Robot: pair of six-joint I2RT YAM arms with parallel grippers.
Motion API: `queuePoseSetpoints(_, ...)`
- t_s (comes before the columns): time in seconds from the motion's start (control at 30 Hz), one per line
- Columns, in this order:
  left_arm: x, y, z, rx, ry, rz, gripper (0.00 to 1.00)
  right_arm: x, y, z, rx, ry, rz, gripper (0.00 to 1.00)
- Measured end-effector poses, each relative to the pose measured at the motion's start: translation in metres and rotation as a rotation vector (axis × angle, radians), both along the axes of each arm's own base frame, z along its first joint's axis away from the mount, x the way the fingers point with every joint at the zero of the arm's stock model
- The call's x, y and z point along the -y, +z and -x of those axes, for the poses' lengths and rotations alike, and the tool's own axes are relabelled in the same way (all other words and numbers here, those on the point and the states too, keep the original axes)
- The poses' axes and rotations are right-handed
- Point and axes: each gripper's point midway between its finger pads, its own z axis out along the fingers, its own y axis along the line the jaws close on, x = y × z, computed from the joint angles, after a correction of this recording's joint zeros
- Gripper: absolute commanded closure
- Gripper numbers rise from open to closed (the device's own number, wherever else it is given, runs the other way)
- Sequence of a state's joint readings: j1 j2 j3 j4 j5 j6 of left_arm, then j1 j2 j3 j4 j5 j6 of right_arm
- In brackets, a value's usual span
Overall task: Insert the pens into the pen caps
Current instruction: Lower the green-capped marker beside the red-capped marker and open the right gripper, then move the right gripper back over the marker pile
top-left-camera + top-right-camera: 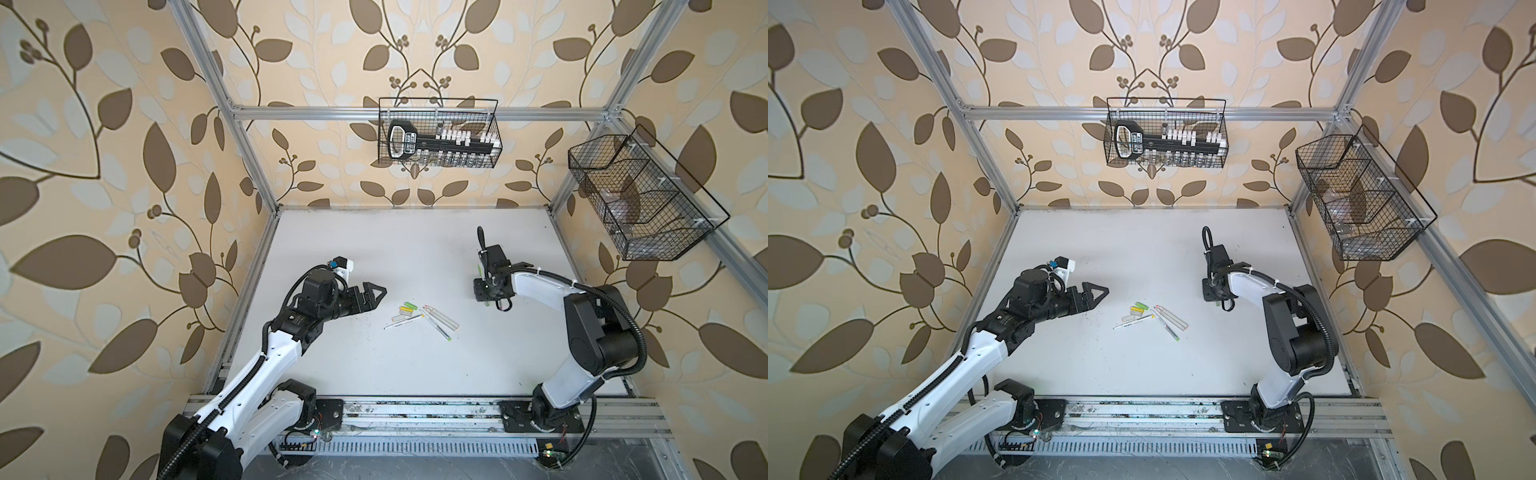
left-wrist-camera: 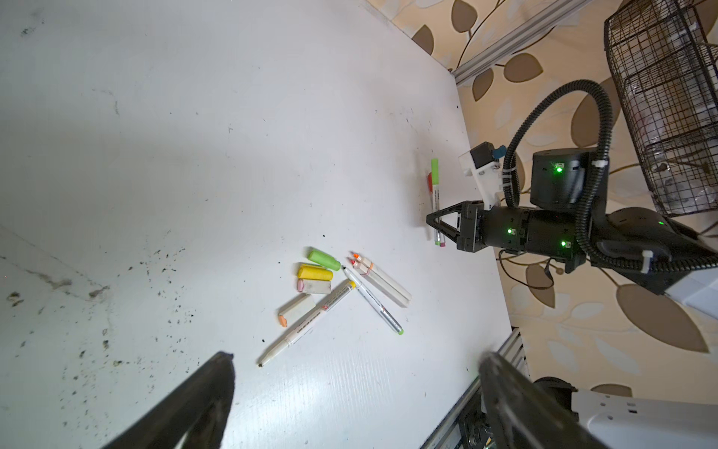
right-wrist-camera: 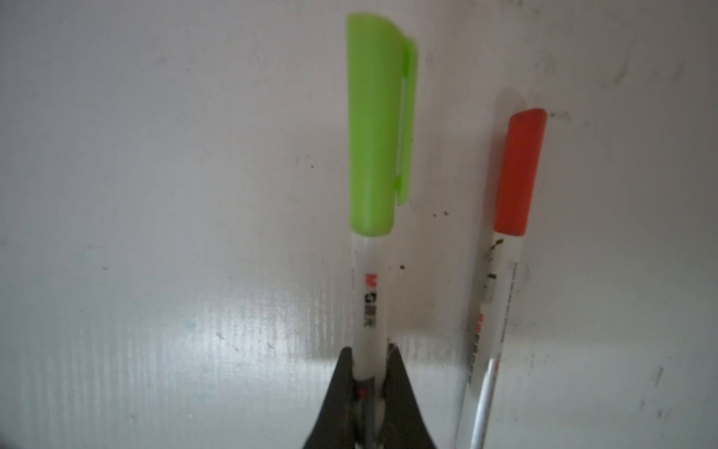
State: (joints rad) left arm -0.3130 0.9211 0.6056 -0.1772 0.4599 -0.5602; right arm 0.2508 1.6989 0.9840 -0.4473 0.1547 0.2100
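My right gripper is shut on the white barrel of a pen that wears a green cap, held just above the table at the right. Beside it on the table lies a red-capped pen. In the middle lie loose pen caps: green, yellow, and two whitish ones. Next to them are a slim pen with a yellow end, one with a green end, and two thicker orange-tipped pens. My left gripper hangs open left of this pile, holding nothing.
A wire basket with a black tool hangs on the back wall. Another wire basket hangs at the right. Aluminium frame posts stand at the table's corners, and the arms' base rail runs along the front. Dark specks dot the white table.
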Motion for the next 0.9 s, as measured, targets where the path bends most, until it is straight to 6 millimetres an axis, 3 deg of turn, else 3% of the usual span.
queuePoseSetpoints(0.37,0.0,-0.001,0.0,0.0,-0.004,-0.006,0.01,0.016,0.003,-0.004,-0.005,0.018,0.091,0.69)
queuePoseSetpoints(0.47,0.0,-0.002,0.0,-0.002,-0.004,-0.007,0.01,0.011,0.006,-0.006,0.004,0.034,0.122,0.63)
queuePoseSetpoints(0.7,-0.003,-0.01,-0.002,-0.026,0.012,-0.027,0.01,-0.044,0.027,0.004,0.054,0.195,0.035,0.54)
queuePoseSetpoints(0.9,-0.006,-0.014,-0.003,-0.036,0.031,-0.044,0.01,-0.102,0.051,0.037,0.128,0.399,-0.121,0.52)
